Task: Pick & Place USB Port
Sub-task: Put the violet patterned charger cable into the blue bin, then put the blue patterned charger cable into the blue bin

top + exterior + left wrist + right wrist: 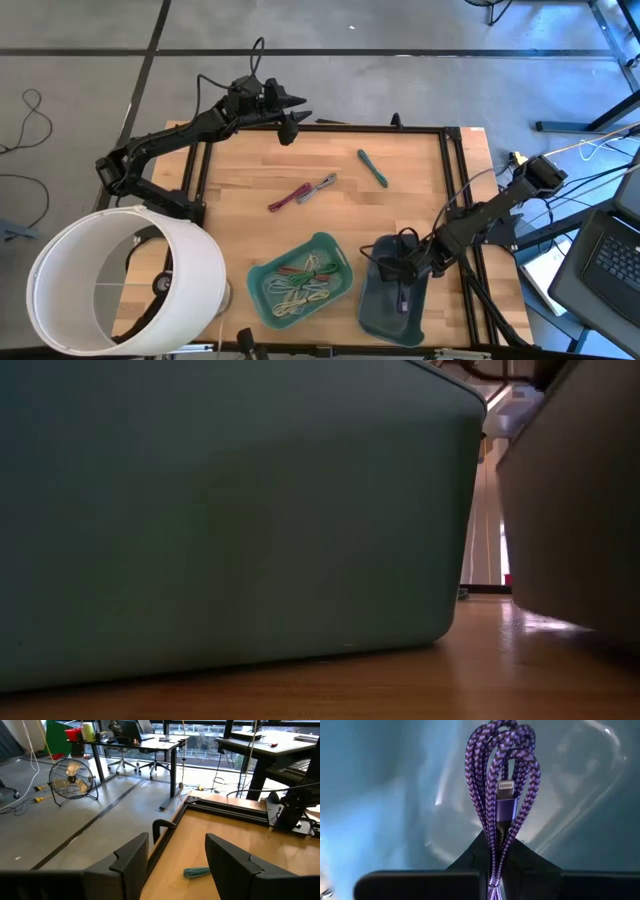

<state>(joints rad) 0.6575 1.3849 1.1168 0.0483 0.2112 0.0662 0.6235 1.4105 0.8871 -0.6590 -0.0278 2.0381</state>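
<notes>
Cable (501, 800), purple braided and coiled, sits pinched between the closed fingers of the right gripper (403, 283) inside the dark bin (385, 315) at the table's (400, 200) 5 o'clock. Left gripper (290, 112) hangs at 11 o'clock, fingers (127, 865) partly open, holding nothing.

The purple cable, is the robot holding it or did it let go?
Holding it. The right tool is shut on the purple cable, whose bundled loops stick out from between the fingers, above the dark teal bin.

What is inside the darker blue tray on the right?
The right claw, shut on a purple braided cable, hangs inside the dark tray. The arm covers part of the tray floor.
</notes>
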